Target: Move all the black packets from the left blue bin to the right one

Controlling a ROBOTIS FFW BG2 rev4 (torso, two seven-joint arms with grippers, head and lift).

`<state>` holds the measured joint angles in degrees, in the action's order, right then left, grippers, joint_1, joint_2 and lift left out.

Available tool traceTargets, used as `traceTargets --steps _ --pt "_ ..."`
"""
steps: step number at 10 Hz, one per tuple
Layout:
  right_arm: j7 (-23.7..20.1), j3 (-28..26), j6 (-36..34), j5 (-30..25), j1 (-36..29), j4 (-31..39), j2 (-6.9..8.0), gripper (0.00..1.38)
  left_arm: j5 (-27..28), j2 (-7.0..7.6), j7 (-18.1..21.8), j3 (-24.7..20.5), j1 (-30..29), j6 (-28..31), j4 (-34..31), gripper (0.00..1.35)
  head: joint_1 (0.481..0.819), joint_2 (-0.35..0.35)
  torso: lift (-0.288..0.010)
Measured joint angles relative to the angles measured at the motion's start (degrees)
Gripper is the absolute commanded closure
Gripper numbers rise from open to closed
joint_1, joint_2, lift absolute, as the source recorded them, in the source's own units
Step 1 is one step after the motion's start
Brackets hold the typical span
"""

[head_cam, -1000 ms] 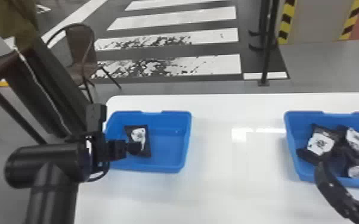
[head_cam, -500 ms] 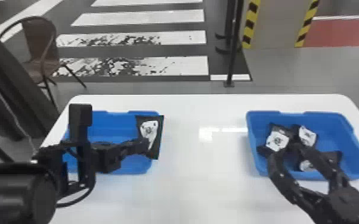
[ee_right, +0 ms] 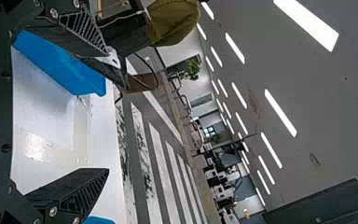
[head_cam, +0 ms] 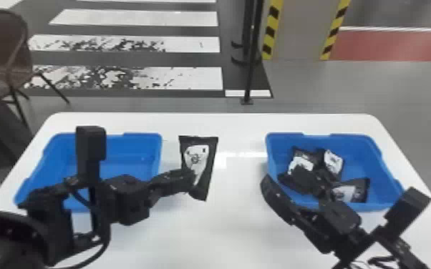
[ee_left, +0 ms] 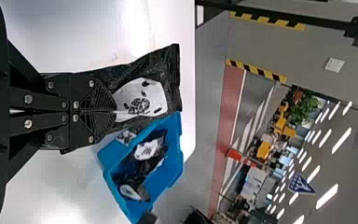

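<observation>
The black packet (head_cam: 197, 157) is up over the white table (head_cam: 240, 221), in the gap between the left blue bin (head_cam: 143, 135) and the right blue bin (head_cam: 372, 206). The left claw (head_cam: 192, 176) pinches it tight by its lower part, and its long side runs up and down in the head view. The right bin, with more packets (head_cam: 333, 162) in it, lies off to the packet's right. The right claw (head_cam: 282, 176) is wide and has nothing in its grip. It is at the near left side of that bin, so it is the closer one to it. I think the left claw has to go right, and it could bump the right claw if that one does not make room.
</observation>
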<state>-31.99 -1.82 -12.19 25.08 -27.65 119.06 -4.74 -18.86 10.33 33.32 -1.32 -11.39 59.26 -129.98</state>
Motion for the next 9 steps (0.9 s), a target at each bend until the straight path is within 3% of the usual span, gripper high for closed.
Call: traceTargets --steps 6,7,8,9 --pt "-0.16 3.07 -4.29 8.3 11.06 -8.23 -1.59 0.14 -4.9 0.64 -0.11 7.09 1.05 -0.06 -0.59 1.21 0.695 -0.097 -0.14" --pt "-0.09 3.81 -4.91 9.22 11.68 -8.95 -1.65 0.23 -5.43 0.75 -0.18 7.78 1.32 0.02 -0.59 1.21 0.695 -0.095 -0.14" --pt "-0.06 4.14 -5.39 9.68 12.0 -9.26 -1.67 0.72 -5.75 0.82 -0.2 8.32 1.56 0.07 -0.59 1.21 0.695 -0.096 -0.14" --pt "0.03 4.21 -5.91 10.12 12.24 -9.67 -1.67 1.07 -6.01 0.83 -0.27 8.58 1.67 0.08 -0.59 1.21 0.695 -0.098 -0.14"
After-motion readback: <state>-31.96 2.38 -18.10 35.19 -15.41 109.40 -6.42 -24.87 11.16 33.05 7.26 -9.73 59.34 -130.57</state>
